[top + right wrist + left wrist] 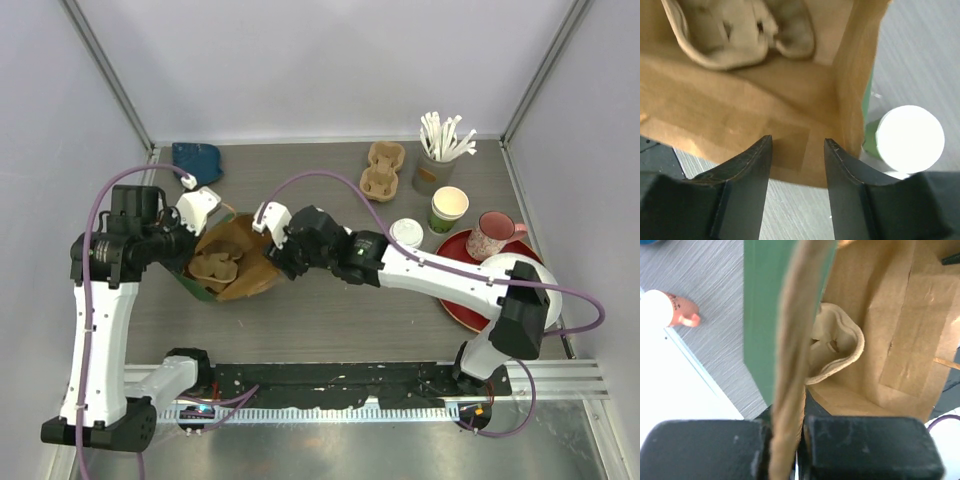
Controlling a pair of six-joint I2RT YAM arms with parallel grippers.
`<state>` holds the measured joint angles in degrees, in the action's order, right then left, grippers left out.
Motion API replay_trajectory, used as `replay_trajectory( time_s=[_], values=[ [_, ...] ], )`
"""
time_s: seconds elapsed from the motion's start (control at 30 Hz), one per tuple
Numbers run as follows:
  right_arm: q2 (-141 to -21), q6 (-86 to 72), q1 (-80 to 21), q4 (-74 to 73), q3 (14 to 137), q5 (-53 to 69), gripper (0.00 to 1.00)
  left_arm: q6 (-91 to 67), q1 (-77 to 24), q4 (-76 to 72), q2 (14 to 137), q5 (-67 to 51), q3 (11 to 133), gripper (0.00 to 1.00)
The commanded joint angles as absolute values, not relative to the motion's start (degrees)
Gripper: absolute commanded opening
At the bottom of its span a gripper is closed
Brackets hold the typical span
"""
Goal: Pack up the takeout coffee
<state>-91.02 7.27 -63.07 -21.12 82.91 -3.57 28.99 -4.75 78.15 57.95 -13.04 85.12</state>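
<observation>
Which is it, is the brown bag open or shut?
Open. The left claw pinches one edge of the brown bag, its mouth gapes wide, and a cup carrier shows inside.

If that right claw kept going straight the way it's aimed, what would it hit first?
Most likely the inside of the brown paper bag, lying open before the right gripper; the pulp cup carrier sits deeper in.

No text, brand or number is legible anywhere; the markings on the pink mug are too small to make out.
</observation>
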Motion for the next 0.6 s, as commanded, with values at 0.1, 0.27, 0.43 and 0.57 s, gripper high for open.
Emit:
replay_trajectory(
  time_s=[0.1, 0.27, 0.43, 0.57],
  values=[
    [-92.2, 7.9, -66.4, -4.1, 72.1, -11.2, 0.46, 28.2, -5.8, 70.7, 57.1, -6.0, 85.4, 0.0],
    [-96.2, 12.6, -67.1, -0.4, 69.9, -14.0, 0.44, 30.2, -6.1, 71.3, 58.1, -10.1, 80.8, 0.0],
    [-100.7, 15.7, -67.1, -0.3, 70.7, -16.2, 0.42, 32.2, -6.2, 70.6, 58.1, -8.4, 70.4, 0.0],
    [-100.8, 16.3, -67.1, 1.5, 69.2, -15.4, 0.41, 33.7, -6.2, 73.1, 58.4, -9.9, 69.1, 0.0]
  ],
)
